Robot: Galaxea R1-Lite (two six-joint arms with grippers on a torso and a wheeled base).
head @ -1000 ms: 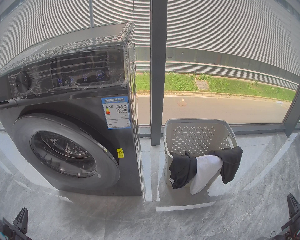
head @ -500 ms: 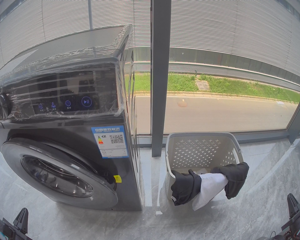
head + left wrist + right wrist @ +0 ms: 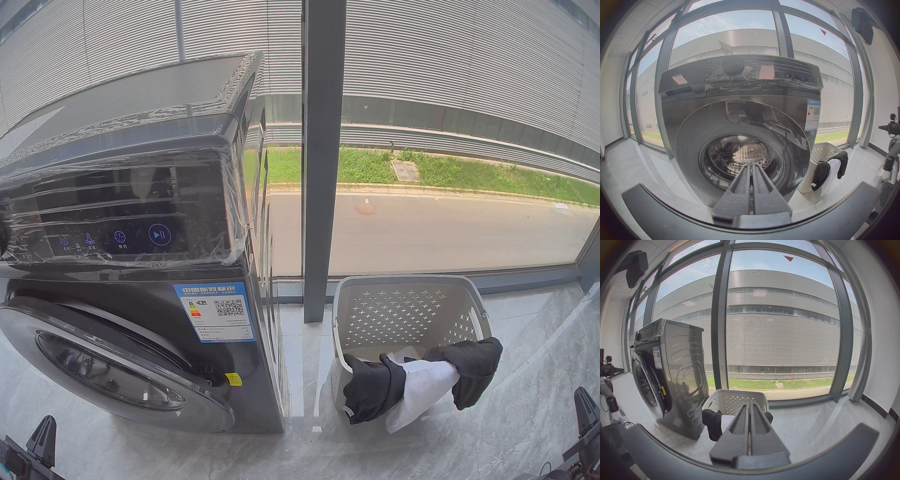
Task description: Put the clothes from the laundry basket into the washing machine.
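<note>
Left gripper (image 3: 751,165) and right gripper (image 3: 749,404) were clenched empty, well apart from limp clothes (image 3: 425,384) draped over the perforated plastic basket (image 3: 400,306).

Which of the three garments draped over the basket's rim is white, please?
The middle garment is white; the left garment, nearest the washing machine, and the right garment are both black.
</note>
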